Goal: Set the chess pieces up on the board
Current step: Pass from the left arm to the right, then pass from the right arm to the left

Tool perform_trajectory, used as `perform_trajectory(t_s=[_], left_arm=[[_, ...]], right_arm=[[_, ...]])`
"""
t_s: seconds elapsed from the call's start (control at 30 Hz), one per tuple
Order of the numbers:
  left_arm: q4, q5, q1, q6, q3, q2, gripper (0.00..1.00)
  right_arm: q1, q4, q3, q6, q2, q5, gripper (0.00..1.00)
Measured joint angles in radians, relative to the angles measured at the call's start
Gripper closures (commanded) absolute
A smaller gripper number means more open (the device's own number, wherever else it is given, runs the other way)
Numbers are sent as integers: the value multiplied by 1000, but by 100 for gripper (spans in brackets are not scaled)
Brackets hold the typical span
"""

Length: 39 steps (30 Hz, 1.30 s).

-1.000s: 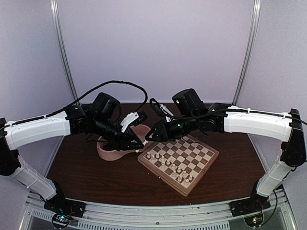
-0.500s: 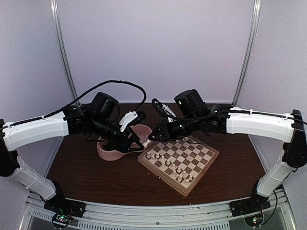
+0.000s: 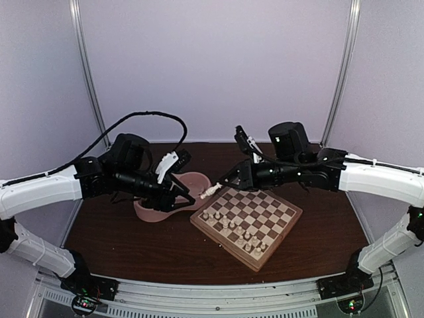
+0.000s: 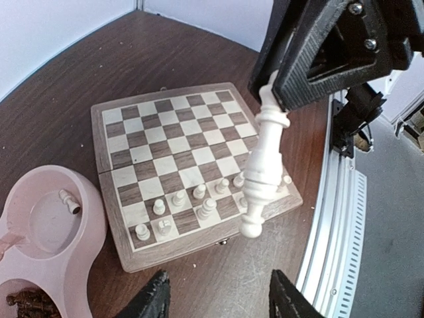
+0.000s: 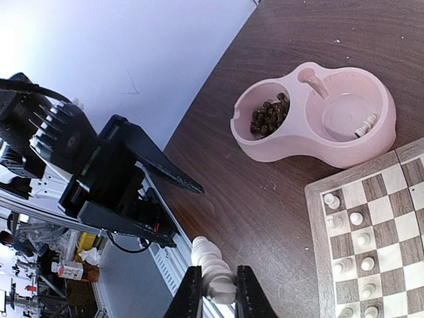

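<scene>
Right pincer (image 3: 222, 186) pinches a white piece (image 3: 209, 192) by its base end, midair between dish (image 3: 151, 213) and board (image 3: 265, 218), its head free, while left pincer (image 3: 190, 197) is spread, not touching it.

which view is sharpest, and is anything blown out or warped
Left wrist: sharpest, board crisp, the held white piece looming large and close. Right wrist: wall blown out at upper left, pink dish evenly lit. Top external: soft and dim, poles bowed by the lens.
</scene>
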Motion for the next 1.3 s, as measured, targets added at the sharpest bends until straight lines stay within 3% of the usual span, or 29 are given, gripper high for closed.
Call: perform_trajectory(t_s=[0.3,0.7,0.97,1.3], left_arm=[[231,78,-1,-36,-67,-80,48],[542,63,-2,-31,-150,-170,48],[563,60,-2,-32,-150,-154,52],[563,58,-2,-32,-150,-153,57]], right_arm=[[0,224,-121,155,-84,-34,96],[11,509,-199,298,-106,-28,96],[18,633,-211,361,-106,-17,96],[19,667,-211,372,-93,-9,97]])
